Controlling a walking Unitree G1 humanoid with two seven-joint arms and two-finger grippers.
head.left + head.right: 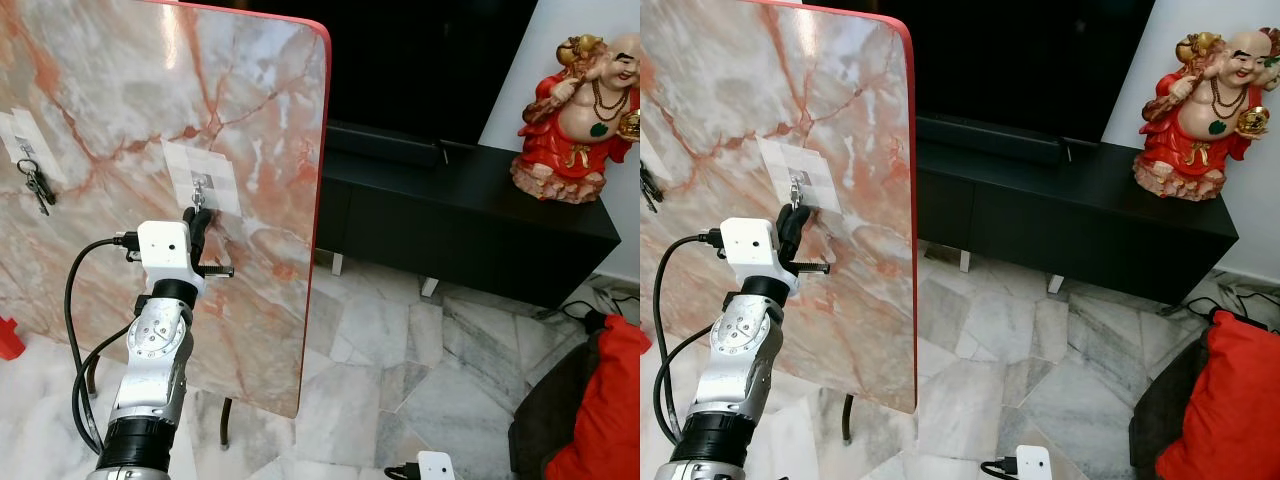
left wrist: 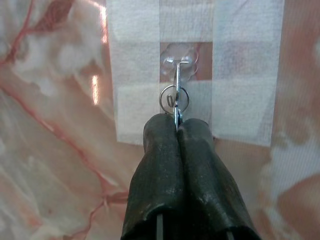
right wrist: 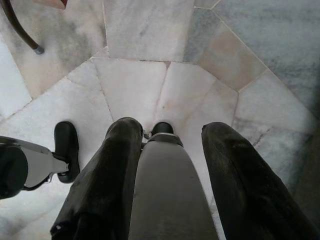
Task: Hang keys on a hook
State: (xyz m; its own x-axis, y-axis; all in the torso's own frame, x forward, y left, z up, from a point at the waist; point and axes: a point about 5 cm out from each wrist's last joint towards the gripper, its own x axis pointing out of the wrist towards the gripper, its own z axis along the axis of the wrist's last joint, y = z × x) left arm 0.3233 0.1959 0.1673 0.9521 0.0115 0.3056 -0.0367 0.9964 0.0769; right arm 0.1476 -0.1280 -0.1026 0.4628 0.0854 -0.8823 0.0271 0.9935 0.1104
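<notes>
So the left gripper (image 2: 177,125) has its jaws pressed together, pinching the keys (image 2: 175,100) right at the tips. The ring sits just ahead of the jaws, touching the clear hook (image 2: 179,62) taped onto the upright marble table (image 1: 250,90). Another key bunch (image 1: 36,185) hangs off to the left. The right gripper (image 3: 170,137) hangs idle over the floor (image 3: 150,30), jaws spread.

Keys (image 2: 176,116) mostly hidden between pressed black fingers (image 2: 160,165), just the ring (image 2: 174,99) peeking out. Statue (image 1: 585,115) cut off at right edge. Red cushion (image 1: 605,415) cropped too.
</notes>
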